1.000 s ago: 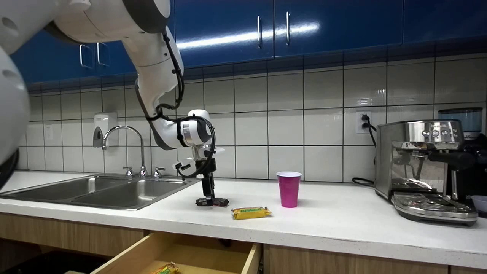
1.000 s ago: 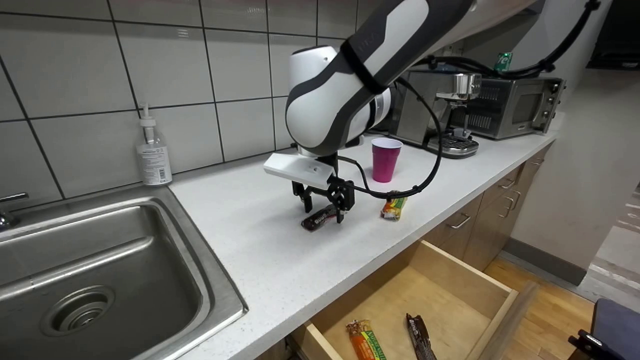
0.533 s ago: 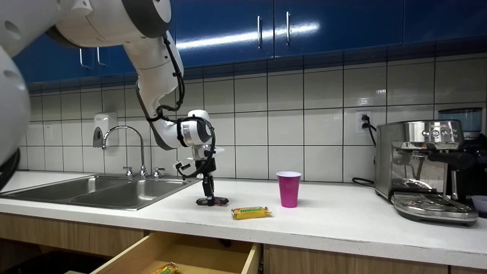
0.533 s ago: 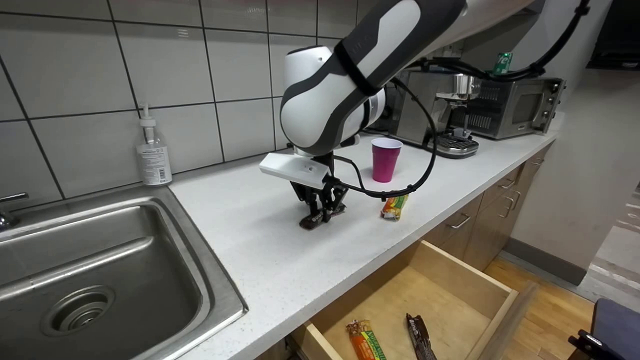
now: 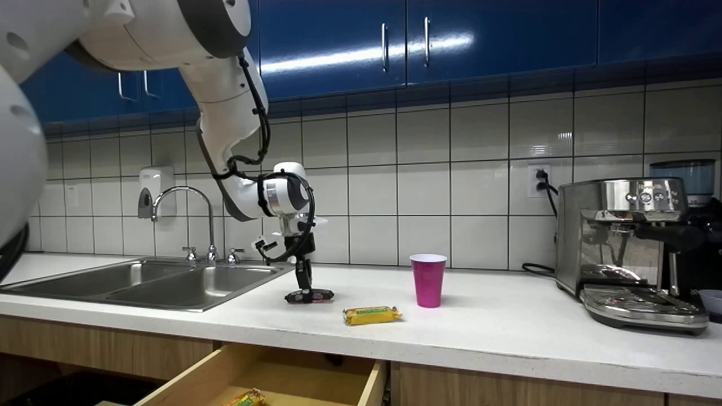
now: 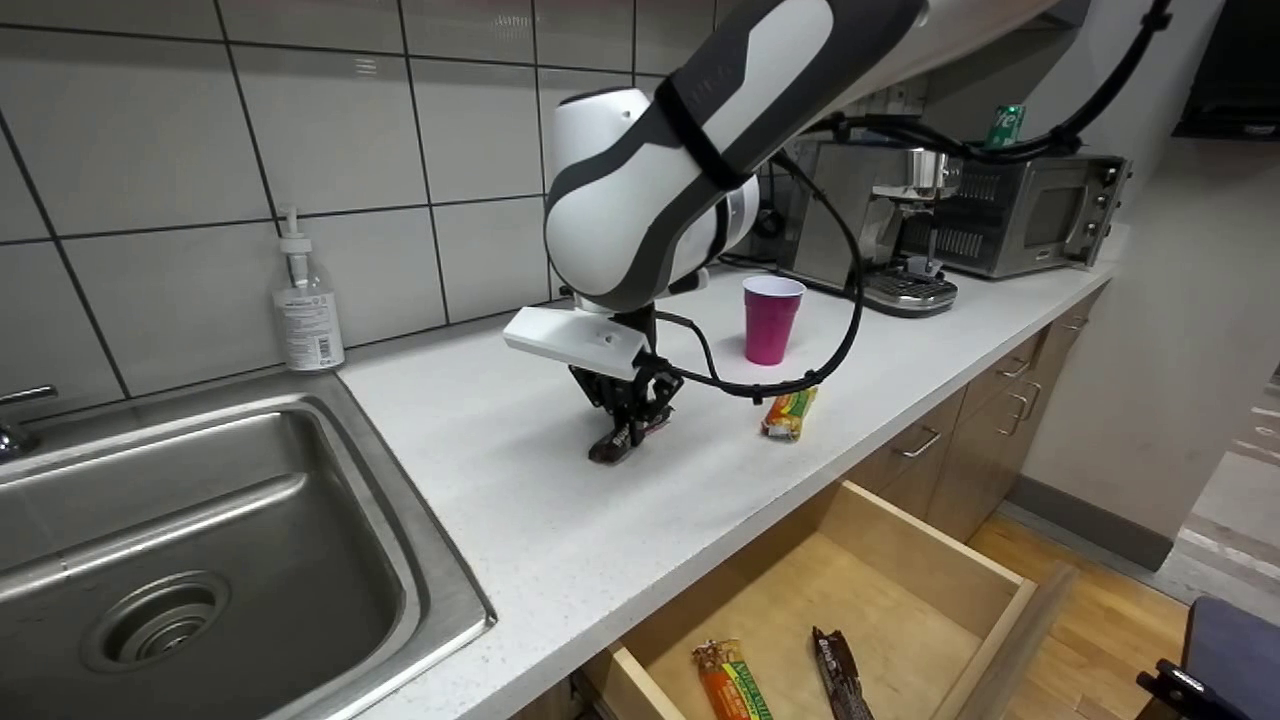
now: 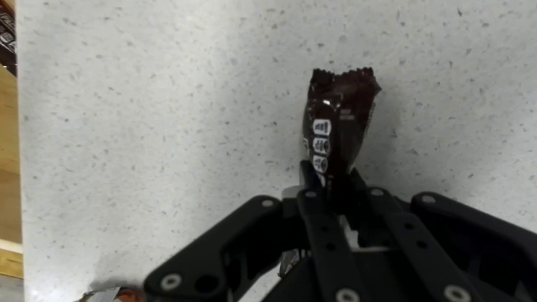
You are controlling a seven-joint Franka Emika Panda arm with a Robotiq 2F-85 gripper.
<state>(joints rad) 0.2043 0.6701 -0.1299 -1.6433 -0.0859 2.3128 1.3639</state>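
A dark-wrapped bar (image 7: 340, 119) pinched in the tool (image 7: 332, 175)
Jaws closed nearly together on its middle, at or just above the tabletop (image 7: 168, 126) (contact is hard to tell); the bar could swivel or slip, its shiny wrapper being gripped over so short a stretch.

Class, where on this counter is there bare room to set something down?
Bare: the counter between the pink cup and coffee machine, and between the sink and dark bar. Crowded: around the hand gripping that bar, with the yellow bar nearby.
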